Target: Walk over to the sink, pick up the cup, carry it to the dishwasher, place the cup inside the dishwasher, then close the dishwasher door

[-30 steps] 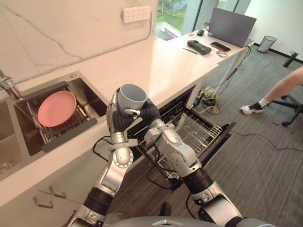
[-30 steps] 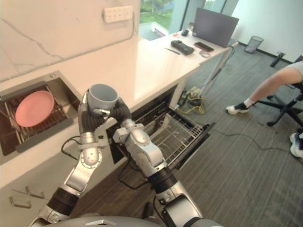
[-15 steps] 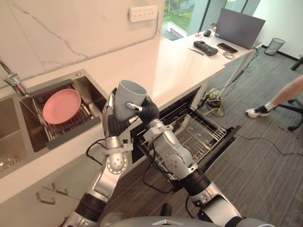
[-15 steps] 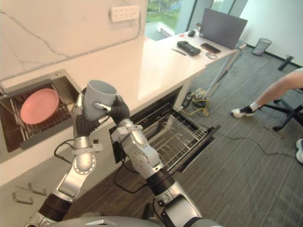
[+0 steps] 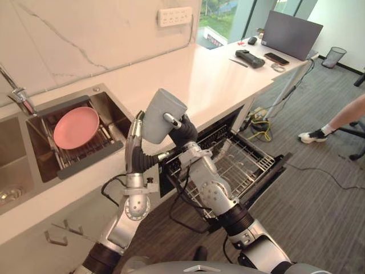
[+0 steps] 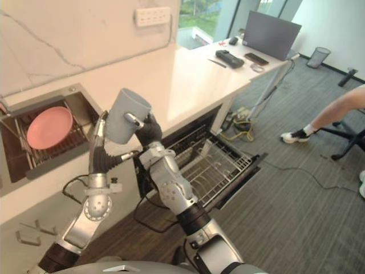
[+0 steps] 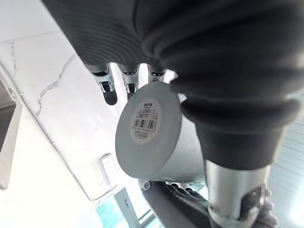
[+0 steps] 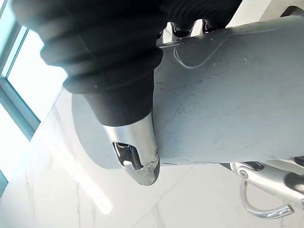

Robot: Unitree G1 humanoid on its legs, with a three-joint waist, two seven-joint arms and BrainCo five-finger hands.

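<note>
Carriage is the step in hand: the pale grey cylindrical cup [image 5: 162,116] hangs tilted at centre frame, above the edge of the white stone counter [image 5: 205,80], clear of the steel sink [image 5: 111,117] with its round pink plate [image 5: 76,127] at the left; the right hand [image 5: 183,132] grips it, thumb [image 8: 135,156] pressed to the wall and fingers [image 8: 183,28] curled over the far side; the left hand [image 5: 137,137] has opened and is letting go of the cup, its fingers [image 7: 108,90] seemingly near straight beside the cup's bottom, though the wrist view is too close to be sure; the open dark dishwasher [image 5: 245,162], wire rack drawn out, lies lower right of the cup; next, I judge, the cup must swing down and right over that rack, then be lowered before release.
</note>
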